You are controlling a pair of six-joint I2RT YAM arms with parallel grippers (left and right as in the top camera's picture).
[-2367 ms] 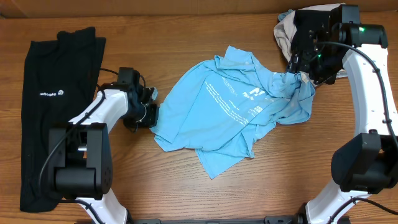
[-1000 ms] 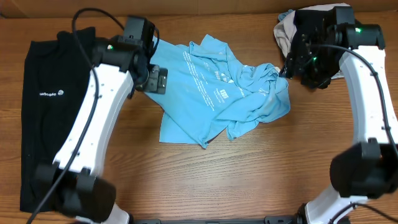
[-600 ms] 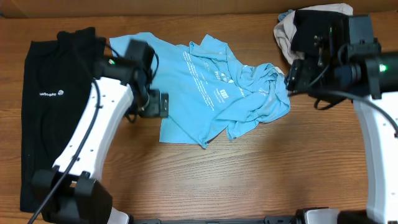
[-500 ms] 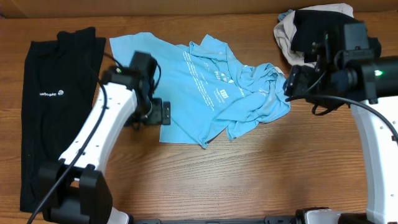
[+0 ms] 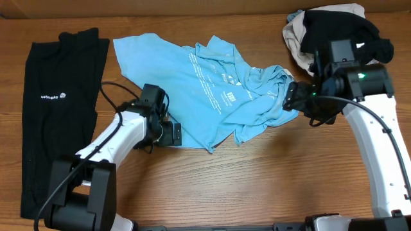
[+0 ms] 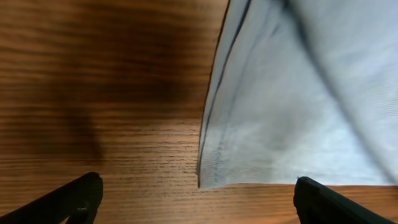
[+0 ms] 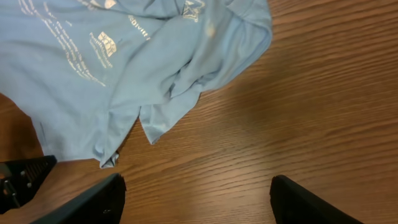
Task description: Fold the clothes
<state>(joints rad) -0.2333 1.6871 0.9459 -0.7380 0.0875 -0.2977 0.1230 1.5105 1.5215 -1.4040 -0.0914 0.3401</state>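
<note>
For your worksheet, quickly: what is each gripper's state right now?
Left gripper: open, holding nothing.
Right gripper: open, holding nothing.

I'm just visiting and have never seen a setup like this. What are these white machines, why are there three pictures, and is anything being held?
The white machines are two robot arms at a wooden table. Each ends in a two-fingered tool. The wide picture is taken from above. The other two come from small cameras on the arms' wrists, looking past each tool's dark fingertips.

On the table lie a crumpled light blue T-shirt with white lettering, a long black garment at the left edge, and a pile of beige and black clothes in the far corner.

The left tool sits open at the shirt's lower corner. The right tool is open beside the shirt. Neither holds anything.
</note>
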